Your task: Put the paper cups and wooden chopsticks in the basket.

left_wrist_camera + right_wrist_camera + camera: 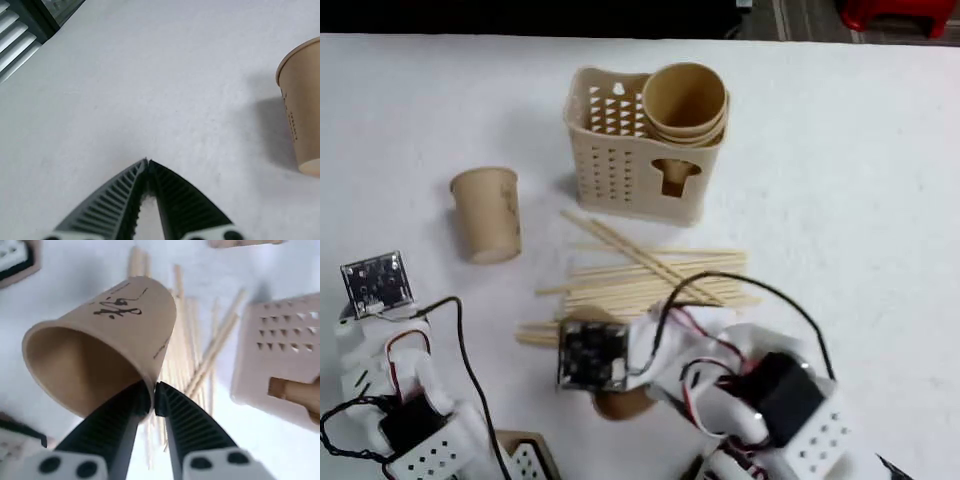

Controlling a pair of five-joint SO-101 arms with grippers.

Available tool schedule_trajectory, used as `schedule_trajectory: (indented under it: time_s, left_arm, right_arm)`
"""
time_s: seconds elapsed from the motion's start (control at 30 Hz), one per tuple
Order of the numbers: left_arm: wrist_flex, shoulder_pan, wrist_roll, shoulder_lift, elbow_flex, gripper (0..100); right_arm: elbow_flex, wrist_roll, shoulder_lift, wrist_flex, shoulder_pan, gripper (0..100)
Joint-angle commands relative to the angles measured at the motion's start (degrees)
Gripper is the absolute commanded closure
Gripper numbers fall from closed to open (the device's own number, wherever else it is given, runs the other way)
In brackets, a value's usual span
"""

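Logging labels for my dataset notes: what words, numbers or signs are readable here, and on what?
Held paper cup, in the right hand: dark scrawled mark on its side, not legible.
Loose paper cup on the table: small dark print down its side, too small to read.
Basket and chopsticks: no text visible.

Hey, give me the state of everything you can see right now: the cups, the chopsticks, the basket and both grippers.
Basket: upright on the table, cups inside.
Stacked cups: nested, in the basket.
Loose cup: on the table, outside the basket, ungripped.
Held cup: tilted, rim pinched by the right gripper.
Chopsticks: scattered pile on the table, outside the basket.
Left gripper: shut, empty.
Right gripper: shut on the held cup.
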Motion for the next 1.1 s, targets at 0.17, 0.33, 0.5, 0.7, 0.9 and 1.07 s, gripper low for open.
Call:
schedule_trajectory:
  time_s: [0.17, 0.33, 0.5, 0.7, 0.9, 1.07]
  left_arm:
    - [-1.3, 0.6, -0.3, -0.6, -0.5, 97]
    - [-1.2, 0.7, -0.3, -0.6, -0.5, 97]
    - [-1.2, 0.7, -0.1, -0.6, -0.5, 97]
    - [-1.2, 0.7, -0.1, -0.6, -0.5, 97]
    - [-1.2, 0.7, -0.2, -0.6, -0.5, 97]
    - [-1.2, 0.7, -0.2, -0.6, -0.5, 97]
  right_arm:
    - [-14.9, -8.6, -0.7, -0.2, 6.4, 98.0]
    - [-20.9, -9.7, -0.5, -1.4, 9.5, 98.0]
    - [-29.4, -14.1, 6.5, -3.1, 15.4, 97.9]
    - [-47.7, -21.6, 22.4, -5.5, 23.8, 97.9]
    - [-67.6, -24.1, 39.1, -5.4, 28.8, 97.8]
    - [-77.6, -26.6, 50.8, -5.4, 31.5, 97.8]
